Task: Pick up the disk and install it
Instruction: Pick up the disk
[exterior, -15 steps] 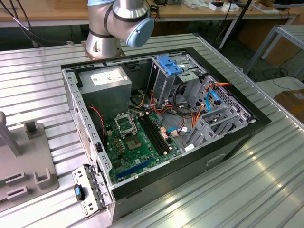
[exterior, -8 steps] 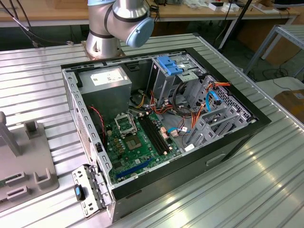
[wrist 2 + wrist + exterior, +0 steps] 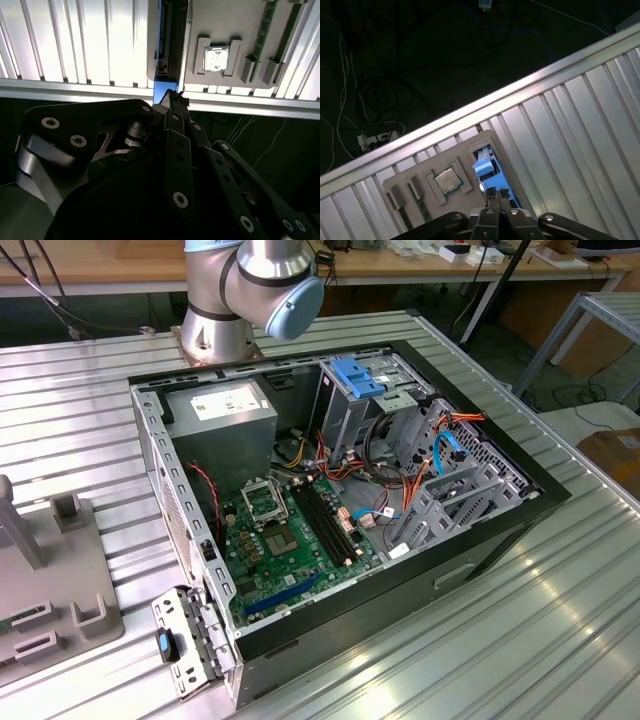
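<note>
The disk (image 3: 484, 167) stands on edge in a slot at one end of a grey parts tray (image 3: 486, 138) on the ribbed metal table. Its bright blue carrier rail (image 3: 161, 40) and dark body run along the tray's side in the second wrist view. My gripper (image 3: 496, 196) hangs well above the disk, roughly in line with its upper edge. The fingertips are drawn together to a point and nothing sits between them. Its black linkages fan out toward the camera around the tips (image 3: 172, 96). The lower part of the disk is hidden behind the fingers.
The tray also holds a processor chip (image 3: 447, 180) and memory sticks (image 3: 422, 210), and sits close to the table's edge above a dark floor with cables. An open computer case (image 3: 350, 490) with a light-blue bracket (image 3: 357, 375) lies mid-table by the arm's base (image 3: 240, 290).
</note>
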